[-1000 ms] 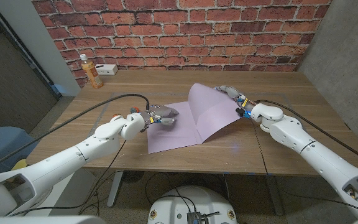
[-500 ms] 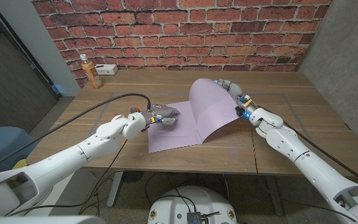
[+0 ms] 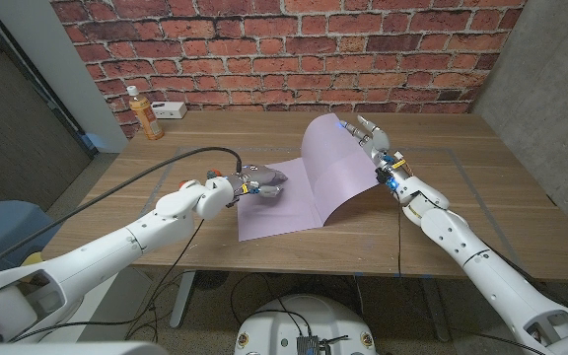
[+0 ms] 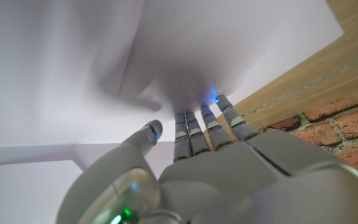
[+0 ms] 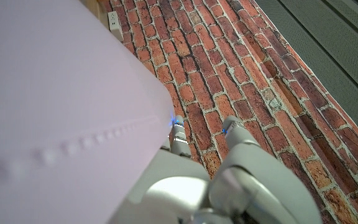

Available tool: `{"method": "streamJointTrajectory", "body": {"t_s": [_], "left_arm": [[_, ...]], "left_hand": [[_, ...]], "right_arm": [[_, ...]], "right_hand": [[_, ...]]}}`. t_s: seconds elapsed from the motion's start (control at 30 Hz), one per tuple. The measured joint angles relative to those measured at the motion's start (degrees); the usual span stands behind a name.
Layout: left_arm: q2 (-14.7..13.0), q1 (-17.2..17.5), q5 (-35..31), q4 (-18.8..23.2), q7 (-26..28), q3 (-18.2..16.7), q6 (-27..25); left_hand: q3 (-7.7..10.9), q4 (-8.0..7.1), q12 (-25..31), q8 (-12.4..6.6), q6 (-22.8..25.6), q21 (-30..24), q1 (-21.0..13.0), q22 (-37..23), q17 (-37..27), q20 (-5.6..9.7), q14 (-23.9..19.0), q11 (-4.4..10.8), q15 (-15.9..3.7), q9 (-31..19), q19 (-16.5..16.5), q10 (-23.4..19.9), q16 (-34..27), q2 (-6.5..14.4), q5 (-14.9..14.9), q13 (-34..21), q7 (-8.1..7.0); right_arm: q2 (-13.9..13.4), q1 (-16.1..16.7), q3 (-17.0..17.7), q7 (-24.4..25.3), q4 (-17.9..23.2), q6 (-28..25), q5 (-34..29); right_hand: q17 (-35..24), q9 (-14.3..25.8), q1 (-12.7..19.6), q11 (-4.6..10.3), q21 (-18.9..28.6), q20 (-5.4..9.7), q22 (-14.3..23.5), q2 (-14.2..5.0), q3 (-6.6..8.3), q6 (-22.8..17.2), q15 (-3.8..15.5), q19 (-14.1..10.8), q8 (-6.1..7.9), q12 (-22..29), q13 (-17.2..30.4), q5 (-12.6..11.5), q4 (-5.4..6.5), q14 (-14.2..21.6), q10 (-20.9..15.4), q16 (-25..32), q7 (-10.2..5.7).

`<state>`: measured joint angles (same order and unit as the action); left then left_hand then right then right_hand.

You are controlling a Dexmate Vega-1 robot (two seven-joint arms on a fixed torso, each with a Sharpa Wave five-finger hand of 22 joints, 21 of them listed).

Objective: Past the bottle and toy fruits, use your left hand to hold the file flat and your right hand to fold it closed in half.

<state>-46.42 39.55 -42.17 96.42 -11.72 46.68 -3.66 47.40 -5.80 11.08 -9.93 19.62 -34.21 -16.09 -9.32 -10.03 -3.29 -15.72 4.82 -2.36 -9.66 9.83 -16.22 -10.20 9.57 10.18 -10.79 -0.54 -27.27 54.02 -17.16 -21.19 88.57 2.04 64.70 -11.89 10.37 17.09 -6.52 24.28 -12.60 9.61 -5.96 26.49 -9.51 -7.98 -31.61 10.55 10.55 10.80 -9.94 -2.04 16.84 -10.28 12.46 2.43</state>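
Left hand (image 3: pixel 254 184) presses its fingers down on the left half of the lilac file (image 3: pixel 304 182), holding nothing, mid-table. Right hand (image 3: pixel 368 136) supports the raised, curling right half from behind; its grip cannot be told. An orange bottle (image 3: pixel 147 113) stands at the far-left corner.

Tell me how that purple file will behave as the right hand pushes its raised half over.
The file is probably floppy: its raised half curves where the right hand lifts it. It looks thin and light, so it may slide on the smooth table if the left hand stopped pressing its flat half. It would likely spring back open if let go.
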Motion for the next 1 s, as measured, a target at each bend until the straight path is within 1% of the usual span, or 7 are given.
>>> {"method": "streamJointTrajectory", "body": {"t_s": [0.3,0.53,0.63,0.67,0.73,0.9,1.0], "left_arm": [[0.72,-0.82,-0.26,-0.79,-0.02,0.62,0.58],[1.11,-1.25,-0.39,-1.25,-0.01,0.97,0.95],[1.25,-1.41,-0.39,-1.46,-0.01,1.12,1.04],[1.29,-1.44,-0.39,-1.50,-0.01,1.16,1.04],[1.34,-1.46,-0.39,-1.54,-0.01,1.21,1.05],[1.37,-1.48,-0.39,-1.58,-0.01,1.25,1.05],[1.37,-1.48,-0.36,-1.58,-0.01,1.25,1.05]], "left_hand": [[0.00,0.00,0.00,0.00,-0.10,0.00,-0.22,0.00,0.01,0.00,0.01,-0.08,0.01,0.00,0.00,0.10,-0.20,0.23,0.00,-0.03,-0.09],[0.00,0.00,-0.02,0.00,-0.22,0.00,-0.22,0.00,0.05,0.00,0.03,-0.18,0.02,0.00,0.00,0.19,-0.19,0.23,0.00,-0.03,-0.17],[0.00,0.00,-0.07,0.00,-0.26,0.00,-0.22,0.00,0.05,0.00,0.04,-0.17,0.03,0.00,0.00,0.20,-0.19,0.23,0.00,-0.02,-0.20],[0.00,0.00,-0.07,0.00,-0.32,0.00,-0.22,0.00,0.05,0.00,0.10,-0.18,0.08,0.00,0.00,0.20,-0.19,0.23,0.00,-0.02,-0.26],[0.00,0.00,-0.10,0.00,-0.33,0.01,-0.22,0.00,0.05,0.00,0.11,-0.17,0.08,0.00,0.00,0.20,-0.19,0.23,0.00,-0.01,-0.26],[0.00,0.00,-0.11,0.00,-0.43,0.03,-0.22,0.00,0.01,0.00,0.20,-0.09,0.01,0.00,0.00,0.30,-0.18,0.23,0.00,0.02,-0.18],[0.00,0.00,-0.23,0.00,-0.52,0.12,-0.28,0.01,0.01,0.00,0.21,-0.18,0.02,0.00,-0.01,0.39,-0.21,0.29,0.00,0.02,-0.26]], "right_arm": [[-0.38,3.00,2.74,-2.12,2.89,-2.48,6.28],[0.02,4.59,4.33,-3.61,3.81,-3.90,10.40],[0.22,5.12,4.88,-4.24,4.07,-4.38,11.27],[0.23,5.18,4.92,-4.32,4.13,-4.48,11.54],[0.25,5.49,5.08,-4.34,4.44,-4.61,11.74],[-0.42,6.09,4.99,-3.36,5.72,-4.94,11.16],[-1.24,6.47,4.57,-1.60,6.81,-4.95,9.50]], "right_hand": [[0.00,-0.01,-0.11,1.61,-0.81,0.31,0.23,-0.65,-0.12,-0.19,0.62,0.30,0.00,0.00,0.00,0.00,-0.36,-0.80,1.47,0.00,-1.61],[0.01,-0.01,0.34,4.61,-2.33,0.05,0.24,-1.53,-0.22,0.53,1.47,1.01,0.00,0.00,0.00,0.00,-0.72,-2.47,3.51,-0.67,-4.00],[0.01,-0.01,0.34,4.92,-2.56,-0.01,0.24,-1.53,0.02,0.72,1.64,1.23,0.00,0.00,-0.01,0.00,-0.96,-2.64,3.66,-0.66,-4.19],[0.01,-0.01,0.34,4.74,-2.79,-0.01,0.24,-1.53,0.00,0.72,1.64,1.23,0.00,0.00,-0.01,0.00,-0.98,-2.65,3.75,-0.66,-4.19],[0.01,-0.01,0.12,3.16,-3.10,0.02,0.24,-1.76,-0.18,0.89,1.64,1.21,0.00,0.04,-0.01,-0.01,-1.16,-2.65,3.02,-0.47,-3.54],[0.01,-0.01,-0.11,-1.56,-3.65,0.51,0.24,-2.75,-0.18,-1.66,0.60,-1.61,0.70,1.66,-0.01,-0.01,-1.16,-0.73,-1.44,0.41,0.87],[0.01,-0.02,-0.41,-3.31,-4.26,0.65,0.19,-3.04,0.36,-5.84,0.02,-3.33,1.67,2.59,-0.01,-0.11,-0.62,0.95,-5.97,0.90,2.91]]}}
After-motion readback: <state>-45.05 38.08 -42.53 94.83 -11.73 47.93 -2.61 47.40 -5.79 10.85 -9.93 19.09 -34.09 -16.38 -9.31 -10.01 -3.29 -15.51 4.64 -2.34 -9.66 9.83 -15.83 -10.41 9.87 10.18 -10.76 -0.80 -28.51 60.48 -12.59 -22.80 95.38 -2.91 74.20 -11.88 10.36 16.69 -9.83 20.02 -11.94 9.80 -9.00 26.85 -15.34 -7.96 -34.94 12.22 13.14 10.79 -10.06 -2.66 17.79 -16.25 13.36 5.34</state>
